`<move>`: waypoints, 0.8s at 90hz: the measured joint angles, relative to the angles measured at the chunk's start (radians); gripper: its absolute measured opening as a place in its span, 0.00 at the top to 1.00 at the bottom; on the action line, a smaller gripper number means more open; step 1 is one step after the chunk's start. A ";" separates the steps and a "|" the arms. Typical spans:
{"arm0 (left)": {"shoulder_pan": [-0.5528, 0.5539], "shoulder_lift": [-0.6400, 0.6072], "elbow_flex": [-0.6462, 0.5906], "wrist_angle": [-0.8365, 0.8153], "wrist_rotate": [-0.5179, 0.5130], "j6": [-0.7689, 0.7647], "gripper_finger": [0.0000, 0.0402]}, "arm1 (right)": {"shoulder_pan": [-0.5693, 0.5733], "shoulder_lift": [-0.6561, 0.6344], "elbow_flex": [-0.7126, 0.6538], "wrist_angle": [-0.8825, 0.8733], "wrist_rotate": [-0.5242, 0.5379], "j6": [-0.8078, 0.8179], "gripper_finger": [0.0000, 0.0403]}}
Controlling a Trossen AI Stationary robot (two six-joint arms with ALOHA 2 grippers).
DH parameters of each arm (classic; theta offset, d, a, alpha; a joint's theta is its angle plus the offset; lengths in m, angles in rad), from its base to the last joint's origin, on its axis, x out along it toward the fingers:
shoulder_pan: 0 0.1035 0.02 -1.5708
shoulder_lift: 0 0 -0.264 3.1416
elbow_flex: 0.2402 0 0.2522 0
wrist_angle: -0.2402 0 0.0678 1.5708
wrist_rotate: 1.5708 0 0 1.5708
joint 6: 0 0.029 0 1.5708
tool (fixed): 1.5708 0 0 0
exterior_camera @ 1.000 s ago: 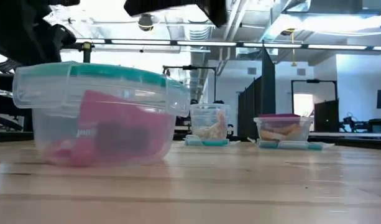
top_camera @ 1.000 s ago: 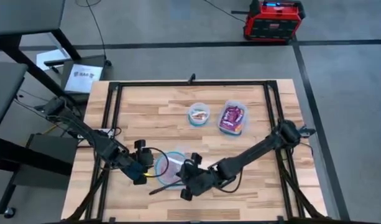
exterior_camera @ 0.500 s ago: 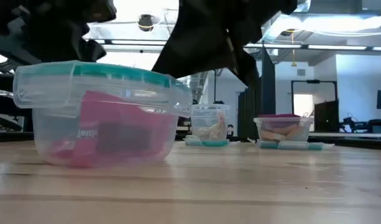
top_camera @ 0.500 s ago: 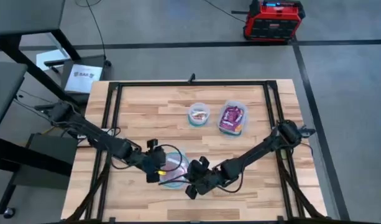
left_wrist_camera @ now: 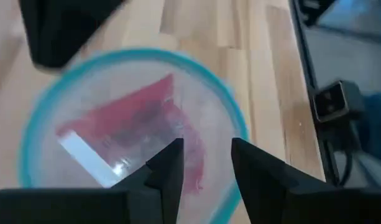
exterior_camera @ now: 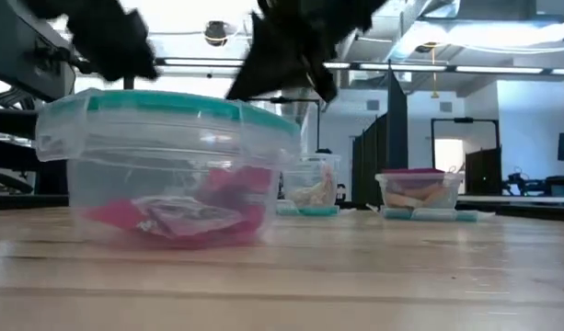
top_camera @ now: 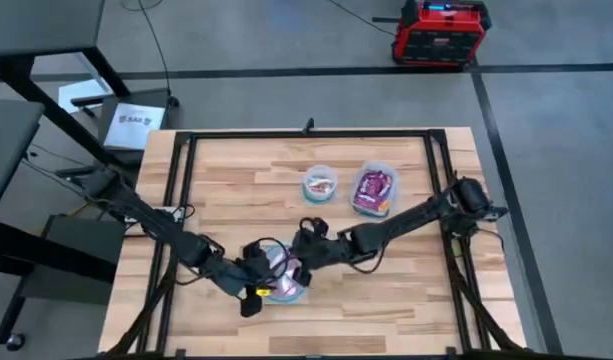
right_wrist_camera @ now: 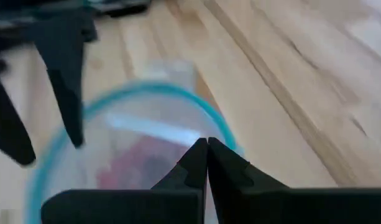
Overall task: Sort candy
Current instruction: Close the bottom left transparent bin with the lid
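Note:
A clear round container [top_camera: 284, 281] with a blue-rimmed lid [exterior_camera: 166, 106] stands on the table's near middle. Flat red candy [exterior_camera: 185, 211] lies inside it. My left gripper [left_wrist_camera: 206, 167] hovers open over the lid at the container's near-left side [top_camera: 258, 292]. My right gripper [right_wrist_camera: 207, 149] is shut, its tips over the lid's rim at the far-right side [top_camera: 297, 256]. In the low view both grippers show as dark shapes above the lid, the left gripper [exterior_camera: 111, 41] and the right gripper [exterior_camera: 291, 51]. My right gripper's shut fingertips stand at the lid's blue rim [right_wrist_camera: 224, 134], slanting down from the far right. I cannot tell whether they touch it. My left gripper's open fingers are above the lid, and no touch shows.
A small round container [top_camera: 320, 185] with pale candy and a rectangular one [top_camera: 374, 190] with purple packets stand at the far middle, also seen in the low view as the round container [exterior_camera: 309, 184] and the rectangular one [exterior_camera: 420, 191]. A black frame [top_camera: 186, 190] edges the table.
My left gripper has gone toward the table's right and near edges, to the container's near-left side. My right gripper has gone from the container's near side toward the far edge, ending at its far-right side. The container has slid a little to the right, and the red candy inside has dropped flatter.

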 joint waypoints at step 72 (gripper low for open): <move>0.048 -0.258 -0.410 0.136 -0.030 0.223 0.72 | 0.056 0.354 0.047 0.576 0.277 -0.105 1.00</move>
